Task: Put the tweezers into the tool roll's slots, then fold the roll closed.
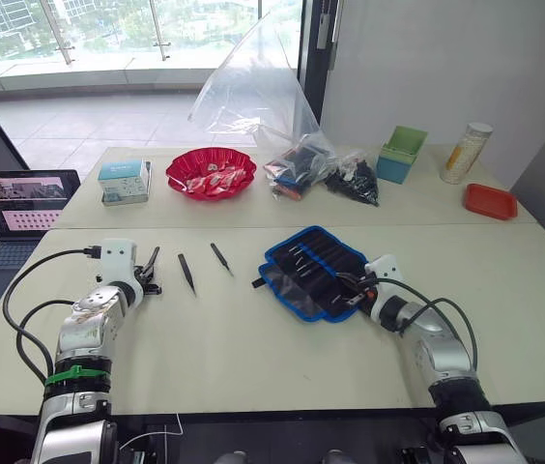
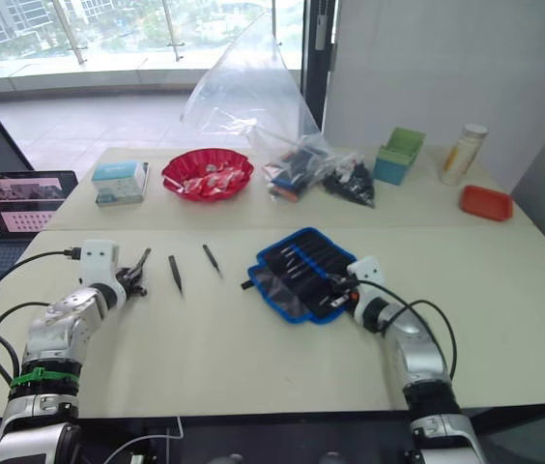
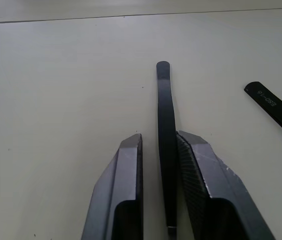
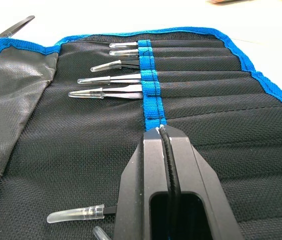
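Woven black tool roll (image 1: 313,271) with blue trim lies open on the matte cream table (image 1: 253,358), right gripper (image 4: 163,137) clamped on its slots' edge; left gripper (image 3: 158,150) is closing around one slim black tweezers (image 3: 165,125).

Roll: tool roll (image 1: 313,269) lies open, right of centre on the table (image 1: 253,358).
Loose tweezers (image 1: 186,273): left of the roll.
Bowl (image 1: 211,174): behind them.

We extend both arms forward over the bench, forearms low. Our left pincer (image 1: 147,274) lies close to the bench surface, its two fingers (image 3: 123,200) nearly closed around a slim black tweezer (image 3: 165,135). Our right pincer (image 1: 355,287) points toward our left, its fingers (image 4: 133,200) pressed together at the tips on a thin black strand (image 4: 169,170).
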`<state>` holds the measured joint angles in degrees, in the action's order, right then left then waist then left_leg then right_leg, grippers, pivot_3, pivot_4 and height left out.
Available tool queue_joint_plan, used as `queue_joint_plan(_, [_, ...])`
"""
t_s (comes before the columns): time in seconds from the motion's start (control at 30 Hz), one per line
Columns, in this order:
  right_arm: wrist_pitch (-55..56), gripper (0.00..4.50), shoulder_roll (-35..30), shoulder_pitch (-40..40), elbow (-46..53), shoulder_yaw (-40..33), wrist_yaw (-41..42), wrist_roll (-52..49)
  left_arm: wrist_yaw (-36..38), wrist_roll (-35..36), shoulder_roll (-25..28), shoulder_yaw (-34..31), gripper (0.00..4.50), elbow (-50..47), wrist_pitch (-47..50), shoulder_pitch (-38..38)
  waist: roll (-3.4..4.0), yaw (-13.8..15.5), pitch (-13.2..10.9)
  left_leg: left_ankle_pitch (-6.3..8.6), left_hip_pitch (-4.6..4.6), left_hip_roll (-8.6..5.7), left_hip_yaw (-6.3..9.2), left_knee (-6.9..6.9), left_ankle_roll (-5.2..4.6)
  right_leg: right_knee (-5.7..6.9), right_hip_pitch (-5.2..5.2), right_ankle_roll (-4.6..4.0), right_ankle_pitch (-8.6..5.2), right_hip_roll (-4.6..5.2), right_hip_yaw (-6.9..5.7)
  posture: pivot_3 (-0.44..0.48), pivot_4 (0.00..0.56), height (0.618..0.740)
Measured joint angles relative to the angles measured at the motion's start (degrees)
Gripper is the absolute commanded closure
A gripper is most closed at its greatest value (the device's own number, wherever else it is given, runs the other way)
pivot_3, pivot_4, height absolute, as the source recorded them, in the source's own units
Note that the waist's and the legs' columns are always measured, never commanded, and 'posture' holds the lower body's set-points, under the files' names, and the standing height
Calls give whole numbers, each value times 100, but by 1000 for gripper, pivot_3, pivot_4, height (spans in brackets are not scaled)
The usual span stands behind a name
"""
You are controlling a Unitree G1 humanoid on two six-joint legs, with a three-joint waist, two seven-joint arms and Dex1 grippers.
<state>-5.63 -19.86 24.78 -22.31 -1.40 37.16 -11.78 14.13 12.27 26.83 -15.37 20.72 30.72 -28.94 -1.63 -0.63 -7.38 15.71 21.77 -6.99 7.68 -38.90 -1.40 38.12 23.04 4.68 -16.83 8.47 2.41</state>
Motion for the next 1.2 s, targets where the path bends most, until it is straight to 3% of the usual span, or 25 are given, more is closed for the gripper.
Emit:
queue_joint_plan(0.17, [6,4500,0,24,-9,12,-18,-1,42,22,-3,-47,4480,-190,-204,138,-1,-17,0,0,17,1,0,-1,0,-1,11,0,0,-1,-1,0,150,740])
queue_joint_plan(0.33, [9,4500,-38,29,-23,1,-13,-9,207,700,-151,-278,4480,-1390,345,149,-5,-12,1,0,28,0,3,-12,0,-3,11,3,2,1,-3,0,150,740])
queue_joint_plan(0.47, [10,4500,-149,99,-105,-1,35,-19,686,1036,-2,247,4480,-2487,1000,28,-5,0,1,0,29,-3,3,-14,-1,-4,8,5,3,1,-2,0,150,740])
queue_joint_plan(0.63, [31,4500,-217,145,-195,-15,48,-20,1529,1489,81,1254,4480,-3133,1832,-395,-5,-5,0,0,28,-3,3,-13,-1,-4,7,5,3,1,-2,0,150,740])
queue_joint_plan(0.73, [25,4500,-214,155,-188,-13,39,-21,1829,1503,-6,2111,4480,-3121,2354,-883,-5,-15,0,0,29,-6,1,-17,-2,-5,5,7,4,1,2,0,150,740])
queue_joint_plan(0.93, [-85,4500,-206,63,0,-84,-22,-75,1919,1227,-288,2936,4480,-2586,2636,-1200,-5,-31,0,-1,30,-3,1,-12,-1,-4,10,7,4,-2,0,0,150,740])
queue_joint_plan(1.2, [-185,4500,-96,-73,228,-125,-156,-72,1920,648,-875,3373,4480,-1515,2162,-1372,-5,-32,0,-1,32,-3,1,-15,-1,-6,11,7,4,-3,0,0,150,740])
